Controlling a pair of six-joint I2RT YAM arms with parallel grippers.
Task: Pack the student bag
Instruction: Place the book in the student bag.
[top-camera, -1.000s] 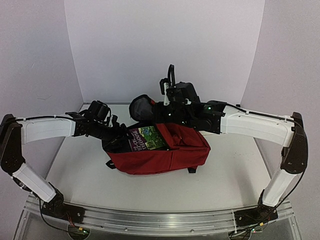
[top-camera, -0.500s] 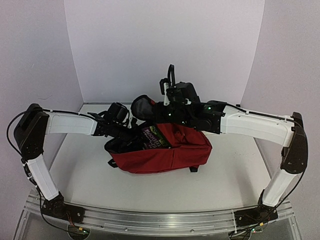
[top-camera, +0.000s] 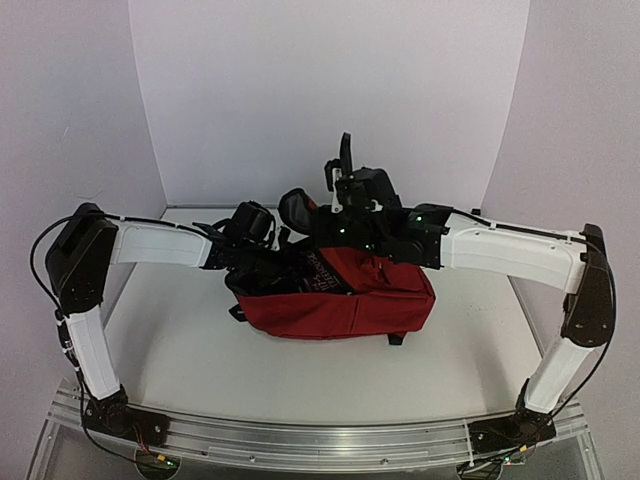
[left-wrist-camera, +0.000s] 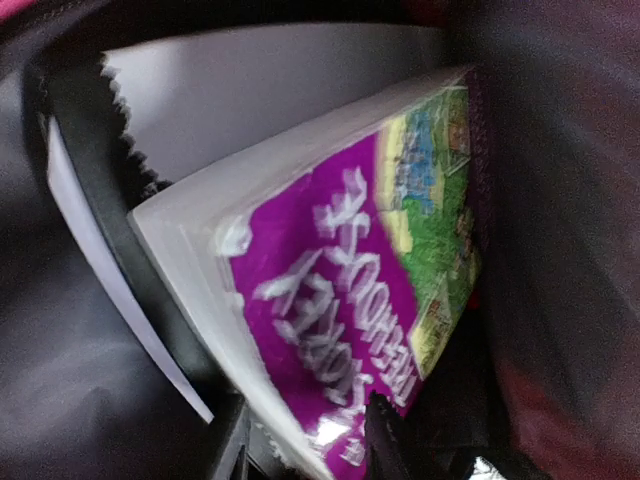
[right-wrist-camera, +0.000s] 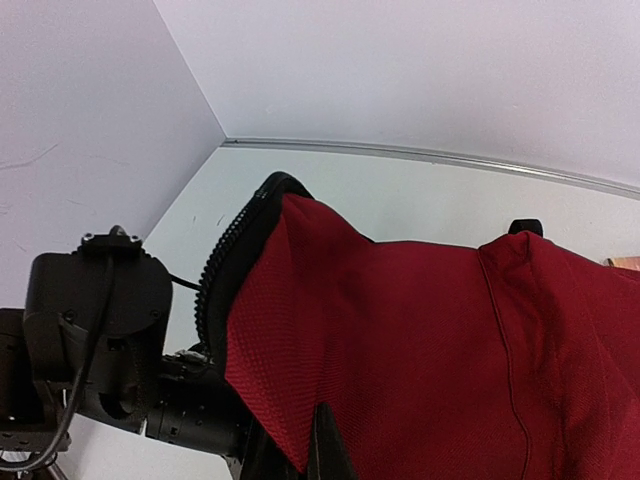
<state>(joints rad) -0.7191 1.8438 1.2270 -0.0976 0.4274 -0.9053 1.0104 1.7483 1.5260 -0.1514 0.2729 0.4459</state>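
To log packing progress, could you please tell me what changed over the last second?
The left end effector pushed the book rightward, deeper into the student bag, so little of its cover shows from above; the bag slid slightly right. The right end effector stayed shut on the bag's raised flap.

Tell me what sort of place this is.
Probably a robotics lab bench: bare white backdrop panels, an aluminium mounting rail along the near edge of the table, and a dark-red backpack.
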